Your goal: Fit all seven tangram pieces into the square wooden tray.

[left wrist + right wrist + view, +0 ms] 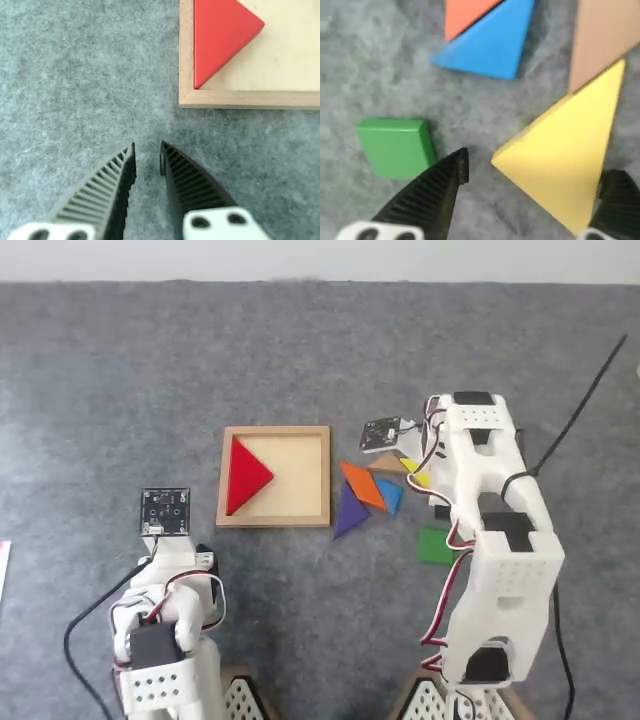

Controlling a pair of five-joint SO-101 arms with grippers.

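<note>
**High view: red triangle [245, 475] inside square wooden tray [274, 432]**

Left wrist view: left gripper [147, 150], ribbed jaws barely apart, over grey felt [75, 75] beside the tray's corner. Right wrist view: right gripper [538, 165], jaws wide, straddles the smooth yellow triangle [565, 170].

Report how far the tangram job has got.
Done: only the red triangle lies in the tray. In hand: the right gripper, fingers open, straddles the yellow triangle on the carpet. Left: that one plus orange, blue, purple, tan and green, all outside the tray.
</note>
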